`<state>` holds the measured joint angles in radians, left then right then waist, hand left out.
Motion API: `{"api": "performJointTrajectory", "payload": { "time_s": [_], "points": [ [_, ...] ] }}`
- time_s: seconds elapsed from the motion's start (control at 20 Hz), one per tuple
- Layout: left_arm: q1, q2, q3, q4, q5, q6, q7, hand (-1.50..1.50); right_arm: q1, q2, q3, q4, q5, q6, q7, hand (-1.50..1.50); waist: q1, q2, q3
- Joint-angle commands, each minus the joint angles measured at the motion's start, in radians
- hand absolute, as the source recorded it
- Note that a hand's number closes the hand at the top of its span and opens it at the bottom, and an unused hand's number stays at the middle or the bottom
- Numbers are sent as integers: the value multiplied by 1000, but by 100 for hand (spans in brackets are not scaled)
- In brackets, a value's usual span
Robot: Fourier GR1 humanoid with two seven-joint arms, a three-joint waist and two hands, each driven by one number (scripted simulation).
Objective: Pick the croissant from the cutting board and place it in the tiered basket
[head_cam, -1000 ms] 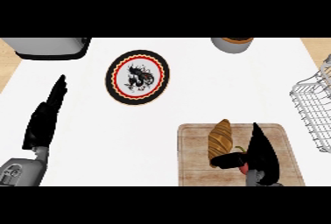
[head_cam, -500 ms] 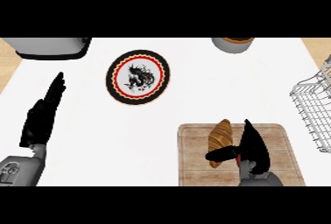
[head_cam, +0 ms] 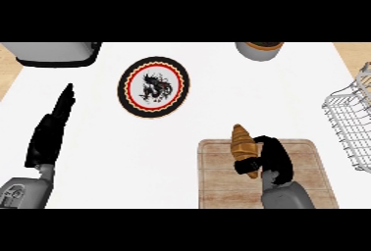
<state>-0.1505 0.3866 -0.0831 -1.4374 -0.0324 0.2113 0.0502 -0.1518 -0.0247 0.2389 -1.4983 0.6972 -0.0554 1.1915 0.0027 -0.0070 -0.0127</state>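
My right hand point(head_cam: 274, 158) is over the wooden board point(head_cam: 304, 182), coming in from the lower edge on its grey forearm. Its fingers curl to the left and close round the lower half of the croissant point(head_cam: 242, 141), with the thumb showing as a dark shape across the pastry's lower middle. The croissant lies lengthwise on the board, just left of my palm; its upper tip points away from me and sticks out clear above my fingers, and its lower tip shows below them. I cannot tell whether it is lifted off the board or resting on it.

The wire basket point(head_cam: 349, 127) stands to the right of this hand and a little beyond it, at the view's right edge, well apart from the croissant. Nothing shows inside the part of it I can see.

My left hand point(head_cam: 52, 131) is far off to the left, over the white counter point(head_cam: 217, 98), fingers straight and pressed together, pointing away from me, holding nothing.

Beyond and left of my right hand, between the two hands, lies a round plate point(head_cam: 153, 87) with a black and red rim and a dark figure in the middle. Farther away, straight beyond the right hand, a grey bowl point(head_cam: 258, 50) sits at the counter's far edge. A grey appliance point(head_cam: 58, 53) sits at the far left corner, beyond my left hand.
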Motion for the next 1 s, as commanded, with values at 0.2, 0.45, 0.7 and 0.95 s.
{"api": "performJointTrajectory", "payload": {
  "time_s": [0.2,0.45,0.7,0.95],
  "points": [
    [-13,-19,25,15,-11,-5,1,0,-6,23,45,16,-38,-114,135,150,-2,7,13],
    [34,-21,20,-6,-15,-23,-19,0,-30,24,33,-96,11,-130,209,150,-4,4,12],
    [-25,-17,0,-6,-17,-40,-7,0,-363,-113,-335,221,146,-175,154,150,60,45,9],
    [-62,-15,-9,-13,-19,-51,0,0,-512,-233,-458,319,312,-287,137,150,91,53,9]
  ]
}}
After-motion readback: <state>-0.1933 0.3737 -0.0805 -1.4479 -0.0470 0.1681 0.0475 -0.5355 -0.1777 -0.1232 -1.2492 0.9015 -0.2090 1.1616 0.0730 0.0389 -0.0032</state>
